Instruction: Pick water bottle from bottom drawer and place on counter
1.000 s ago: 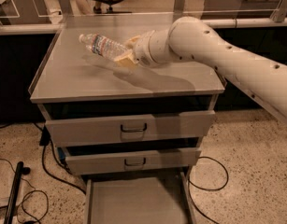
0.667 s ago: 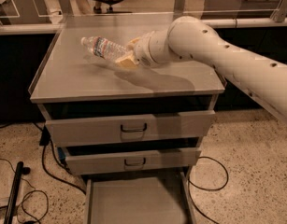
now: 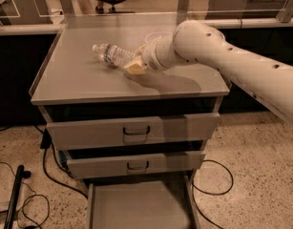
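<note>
The water bottle, clear with a white cap and a label band, lies tilted just over the counter, cap pointing back left. My gripper is at the bottle's base end, over the middle of the counter, and its pale fingers are shut on the bottle. The white arm reaches in from the right. The bottom drawer is pulled out at the foot of the cabinet, and the part of its floor that shows is bare.
A clear bowl stands on the counter behind my wrist. Two grey drawers with dark loop handles are slightly open below the counter. Cables lie on the floor at both sides. Glass partitions stand behind the counter.
The gripper and the bottle have moved slightly down and toward the front of the counter. The drawers have not moved.
</note>
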Available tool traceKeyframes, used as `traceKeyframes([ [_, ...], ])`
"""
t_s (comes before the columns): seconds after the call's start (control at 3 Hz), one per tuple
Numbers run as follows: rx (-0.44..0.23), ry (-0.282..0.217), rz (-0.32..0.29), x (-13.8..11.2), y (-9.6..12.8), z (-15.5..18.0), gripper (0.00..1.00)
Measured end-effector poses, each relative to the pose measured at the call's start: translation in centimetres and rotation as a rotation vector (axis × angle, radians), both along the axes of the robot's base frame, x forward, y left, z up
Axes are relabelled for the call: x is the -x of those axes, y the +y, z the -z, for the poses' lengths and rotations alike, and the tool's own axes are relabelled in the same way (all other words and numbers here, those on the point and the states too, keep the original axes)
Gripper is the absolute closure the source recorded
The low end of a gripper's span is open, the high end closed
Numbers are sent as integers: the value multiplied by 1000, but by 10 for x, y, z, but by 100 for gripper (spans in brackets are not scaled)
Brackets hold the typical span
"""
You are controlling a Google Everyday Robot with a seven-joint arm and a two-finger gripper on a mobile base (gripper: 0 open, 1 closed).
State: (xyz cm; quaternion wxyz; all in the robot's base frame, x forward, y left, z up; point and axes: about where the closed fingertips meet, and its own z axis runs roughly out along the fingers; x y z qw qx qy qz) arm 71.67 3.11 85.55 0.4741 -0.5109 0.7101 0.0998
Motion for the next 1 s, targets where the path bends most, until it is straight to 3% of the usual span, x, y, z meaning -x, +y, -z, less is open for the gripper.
traceKeyframes([
  [0.33, 10, 15, 11, -2, -4, 7, 100],
  [0.67, 11, 16, 12, -3, -4, 7, 86],
  [1.0, 11, 16, 11, -3, -4, 7, 63],
])
